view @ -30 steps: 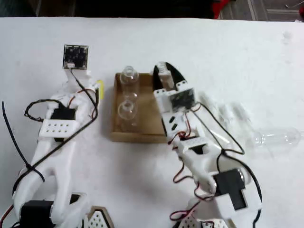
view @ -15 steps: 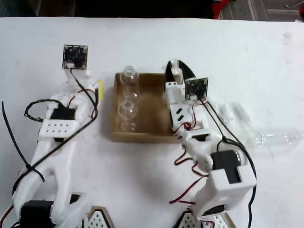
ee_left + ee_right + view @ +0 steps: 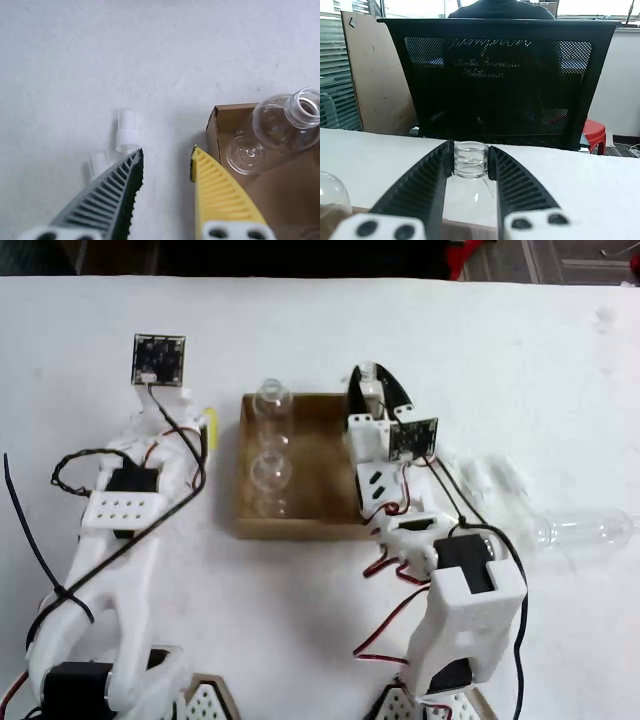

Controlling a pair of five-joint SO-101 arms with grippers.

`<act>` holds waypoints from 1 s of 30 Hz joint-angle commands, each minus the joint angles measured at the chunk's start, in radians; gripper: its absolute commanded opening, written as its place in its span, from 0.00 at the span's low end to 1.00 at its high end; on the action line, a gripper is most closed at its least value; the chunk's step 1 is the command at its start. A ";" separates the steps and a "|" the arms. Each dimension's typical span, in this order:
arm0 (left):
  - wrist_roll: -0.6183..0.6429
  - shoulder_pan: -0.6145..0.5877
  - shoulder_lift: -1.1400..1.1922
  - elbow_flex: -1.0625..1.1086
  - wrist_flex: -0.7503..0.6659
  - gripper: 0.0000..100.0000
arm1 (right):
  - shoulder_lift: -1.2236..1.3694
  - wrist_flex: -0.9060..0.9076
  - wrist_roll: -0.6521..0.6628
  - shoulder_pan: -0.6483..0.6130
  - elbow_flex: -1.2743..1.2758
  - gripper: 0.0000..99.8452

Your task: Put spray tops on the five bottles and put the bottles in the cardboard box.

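Nearest, a loose bottle lies on its side on the table, right of the right arm. The cardboard box sits between the arms. Two bottles rest inside along its left wall, and the farther one's neck is open. The left gripper hangs over the table just beside the box's far left corner, fingers apart and holding nothing. Two spray tops lie on the table at its grey fingertip. The right gripper stands at the box's far right corner, clamped on the open neck of an upright held bottle. Beyond the table stands a black mesh chair.
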 commanded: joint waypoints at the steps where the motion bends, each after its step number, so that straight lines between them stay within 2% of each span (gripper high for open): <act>1: 0.005 -0.001 -0.007 -0.009 -0.023 0.15 | -0.010 -0.028 -0.002 0.004 0.008 0.07; 5: 0.005 -0.001 -0.007 -0.009 -0.023 0.15 | -0.010 -0.028 -0.002 -0.038 0.041 0.14; 14: 0.005 -0.001 -0.007 -0.011 -0.023 0.15 | -0.018 -0.035 -0.002 -0.042 0.049 0.15; 20: 0.005 -0.001 -0.005 -0.011 -0.023 0.15 | -0.151 -0.013 -0.008 -0.050 0.118 0.15; 24: 0.005 -0.001 -0.005 -0.011 -0.023 0.15 | -0.328 0.119 -0.009 -0.045 0.155 0.15; 30: 0.005 -0.001 -0.005 -0.011 -0.023 0.15 | -0.680 0.496 -0.011 -0.067 0.175 0.15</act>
